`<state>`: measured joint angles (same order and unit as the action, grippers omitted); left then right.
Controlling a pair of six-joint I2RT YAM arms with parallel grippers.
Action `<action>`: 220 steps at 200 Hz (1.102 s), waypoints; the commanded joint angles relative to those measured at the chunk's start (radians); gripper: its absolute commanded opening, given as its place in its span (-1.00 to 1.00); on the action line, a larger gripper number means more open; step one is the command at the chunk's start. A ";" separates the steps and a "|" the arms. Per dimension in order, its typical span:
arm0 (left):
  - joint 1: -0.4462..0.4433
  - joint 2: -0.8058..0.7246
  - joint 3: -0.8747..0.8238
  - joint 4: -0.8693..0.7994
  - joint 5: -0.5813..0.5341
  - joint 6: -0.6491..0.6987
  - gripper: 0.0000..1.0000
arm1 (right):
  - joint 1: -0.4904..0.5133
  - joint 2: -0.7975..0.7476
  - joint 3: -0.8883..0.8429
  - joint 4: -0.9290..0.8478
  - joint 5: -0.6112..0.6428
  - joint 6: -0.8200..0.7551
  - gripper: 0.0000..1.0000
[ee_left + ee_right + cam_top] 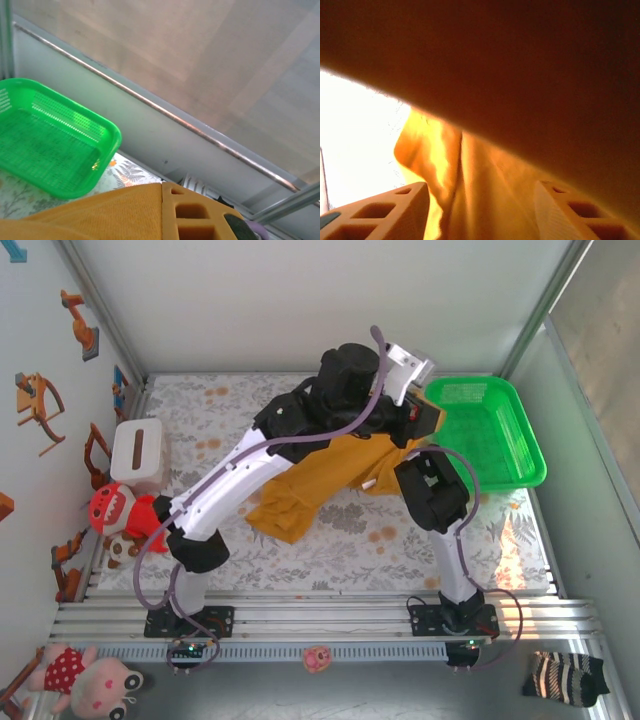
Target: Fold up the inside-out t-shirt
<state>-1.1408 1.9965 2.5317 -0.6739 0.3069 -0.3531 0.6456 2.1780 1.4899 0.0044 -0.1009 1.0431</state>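
Observation:
The inside-out t-shirt (300, 495) is mustard yellow and lies bunched on the patterned cloth at mid-table, its right end raised toward the left arm's wrist. My left gripper (162, 192) reaches across to beside the green basket. It is shut, with the shirt's woven cloth (100, 210) pressed against its finger. My right gripper (481, 189) is under the lifted shirt. Its fingers stand open, and a fold of yellow cloth (485, 165) hangs between them. Dark cloth covers the upper part of the right wrist view. The right arm's wrist (432, 490) sits at the shirt's middle.
The green basket (532, 455) stands at the back right, close to the left gripper, and its rim (112, 132) is near the enclosure wall. A white tissue box (140, 452) and a red plush toy (120, 515) sit at the left. A striped sock (565, 675) lies off the table's front right.

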 commanded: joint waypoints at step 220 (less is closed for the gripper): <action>0.051 -0.227 -0.386 0.245 0.019 -0.072 -1.00 | -0.011 0.151 0.173 -0.467 0.111 0.095 -1.00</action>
<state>-1.1034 1.8179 2.1792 -0.5194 0.3176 -0.3958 0.6426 2.2929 1.7695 -0.5507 0.0849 1.1687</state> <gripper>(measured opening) 0.049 0.050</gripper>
